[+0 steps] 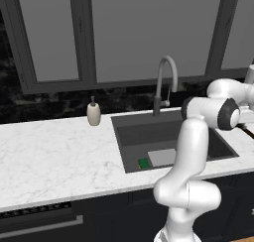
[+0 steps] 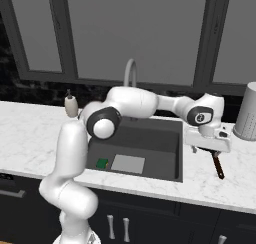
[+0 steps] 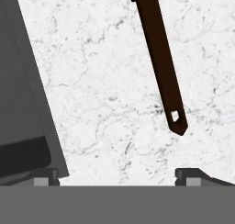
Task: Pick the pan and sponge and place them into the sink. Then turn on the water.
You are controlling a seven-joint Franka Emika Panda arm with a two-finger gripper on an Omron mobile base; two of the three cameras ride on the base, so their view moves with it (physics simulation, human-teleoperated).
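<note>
The pan's thin dark handle lies on the marble counter right of the sink. My gripper hovers over it, open and holding nothing. In the hand view the fingertips stand wide apart just below the handle's tip, gripper. My hand hides the pan's round body; its handle sticks out toward the counter's front. The green sponge lies on the floor of the sink, beside a light grey patch. No water is in view at the faucet.
A white soap dispenser stands on the counter left of the sink. A grey ribbed canister stands at the far right. The sink's dark wall borders the counter strip left of the handle. Windows run behind.
</note>
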